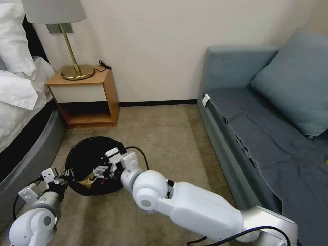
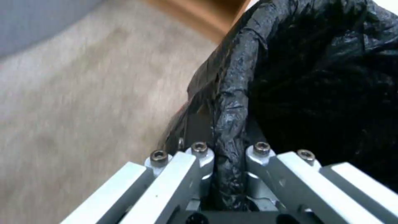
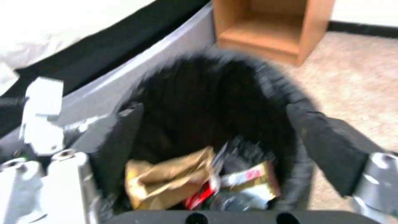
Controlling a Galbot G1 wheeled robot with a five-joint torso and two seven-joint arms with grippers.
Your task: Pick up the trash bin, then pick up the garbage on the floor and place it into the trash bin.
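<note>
The trash bin (image 1: 89,153), lined with a crinkly black bag, is low over the carpet between my two arms. My left gripper (image 1: 65,175) is shut on its near rim, and the left wrist view shows the bag's rim (image 2: 230,130) pinched between the fingers (image 2: 201,155). My right gripper (image 1: 104,171) is over the bin's mouth and open, with its dark pads (image 3: 331,149) spread wide and nothing between them. Garbage lies at the bottom of the bin: crumpled tan paper (image 3: 166,180) and a red-and-white packet (image 3: 244,178), with shiny wrapper bits beside them.
A wooden nightstand (image 1: 87,95) with a brass lamp (image 1: 77,70) stands against the wall behind the bin. The bed (image 1: 24,130) runs along the left and a blue-grey sofa (image 1: 259,130) along the right. Bare carpet (image 1: 164,136) lies between them.
</note>
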